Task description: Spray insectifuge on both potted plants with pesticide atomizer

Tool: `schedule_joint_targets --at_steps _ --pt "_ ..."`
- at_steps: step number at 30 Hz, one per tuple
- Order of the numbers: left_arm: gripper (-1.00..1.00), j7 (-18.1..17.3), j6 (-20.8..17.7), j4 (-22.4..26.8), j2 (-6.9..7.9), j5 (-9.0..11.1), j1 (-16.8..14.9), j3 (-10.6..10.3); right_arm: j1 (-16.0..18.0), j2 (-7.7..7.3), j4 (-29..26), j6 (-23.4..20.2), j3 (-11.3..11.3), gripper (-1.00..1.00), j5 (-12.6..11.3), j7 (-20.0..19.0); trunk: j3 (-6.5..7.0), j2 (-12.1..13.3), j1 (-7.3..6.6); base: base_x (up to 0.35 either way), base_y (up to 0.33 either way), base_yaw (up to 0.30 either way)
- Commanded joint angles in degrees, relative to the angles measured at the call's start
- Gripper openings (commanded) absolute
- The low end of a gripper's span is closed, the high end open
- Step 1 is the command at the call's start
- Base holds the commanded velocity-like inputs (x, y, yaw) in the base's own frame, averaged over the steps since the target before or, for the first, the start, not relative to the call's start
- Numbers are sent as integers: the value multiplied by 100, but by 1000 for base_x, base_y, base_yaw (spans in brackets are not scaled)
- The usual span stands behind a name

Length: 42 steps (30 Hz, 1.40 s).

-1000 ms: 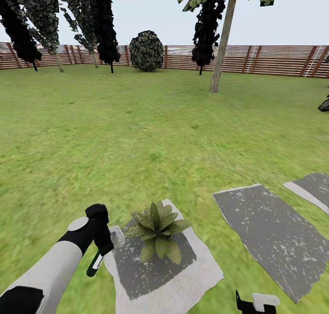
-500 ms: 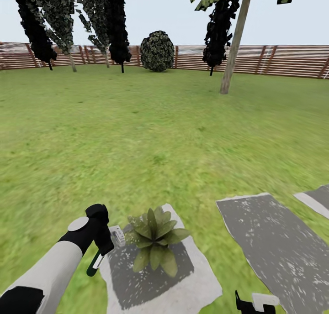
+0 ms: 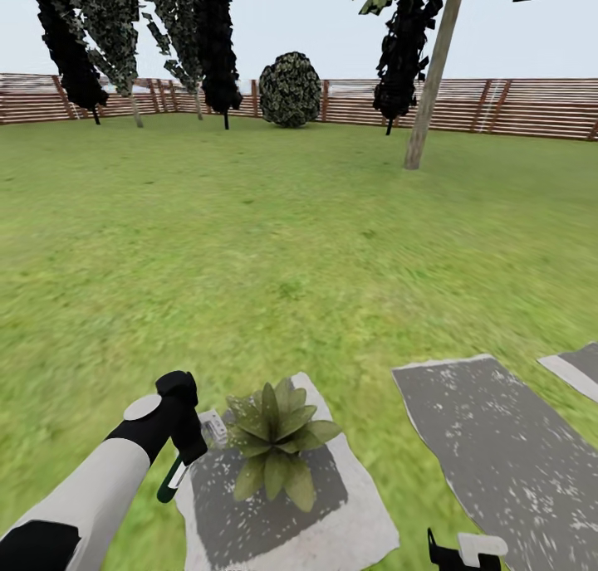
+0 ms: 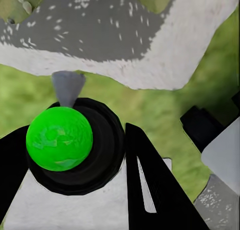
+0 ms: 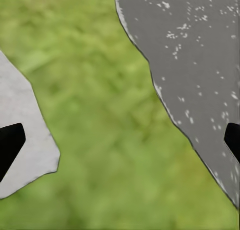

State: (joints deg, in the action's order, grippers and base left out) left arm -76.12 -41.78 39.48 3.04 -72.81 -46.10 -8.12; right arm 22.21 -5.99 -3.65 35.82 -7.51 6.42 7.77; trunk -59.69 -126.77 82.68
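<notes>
Left gripper (image 4: 85, 190) has its jaws clamped on the pesticide atomizer (image 4: 67, 145), right beside the potted plant (image 3: 272, 438).
Right gripper (image 5: 120, 140) jaws wide, mostly cropped out. Plant sits mid stepping stone (image 3: 332, 521); lawn (image 3: 274, 256) runs to a slatted fence (image 3: 515, 106).

Round dark bush (image 3: 289, 90) and leaning tree trunk (image 3: 432, 77) by the far edge

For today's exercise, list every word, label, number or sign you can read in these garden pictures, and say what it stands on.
None. No readable text on the atomizer, the plant, the stones or the fence.
</notes>
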Motion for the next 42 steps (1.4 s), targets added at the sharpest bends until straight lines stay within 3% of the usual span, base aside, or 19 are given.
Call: schedule_joint_targets --at_steps 1,14,25,28,31,42 --pt "-100 -43 -59 7 4 -23 -4 -23 3 1 4 13 -40 100 61 23 -5 -2 -1 0 -256 242" --pt "-100 -43 -59 8 1 -23 -4 -22 3 1 4 13 -39 100 61 23 -5 -2 -1 -108 -228 273" --pt "-100 -60 -67 16 -16 -41 -19 -96 3 -13 4 13 -40 100 61 23 -5 -2 -1 96 -110 20" --pt "-100 -123 -74 8 -22 -329 -58 -251 3 -13 4 13 -40 100 61 23 -5 -2 -1 1 -1 0" --pt "-100 -301 -80 13 -25 -600 -66 -274 3 -12 4 13 -40 100 61 23 -5 -2 -1 0 0 0" --pt "-100 -395 -110 24 -23 -649 -70 -249 3 -8 4 13 -40 100 61 23 -5 -2 -1 0 0 206"
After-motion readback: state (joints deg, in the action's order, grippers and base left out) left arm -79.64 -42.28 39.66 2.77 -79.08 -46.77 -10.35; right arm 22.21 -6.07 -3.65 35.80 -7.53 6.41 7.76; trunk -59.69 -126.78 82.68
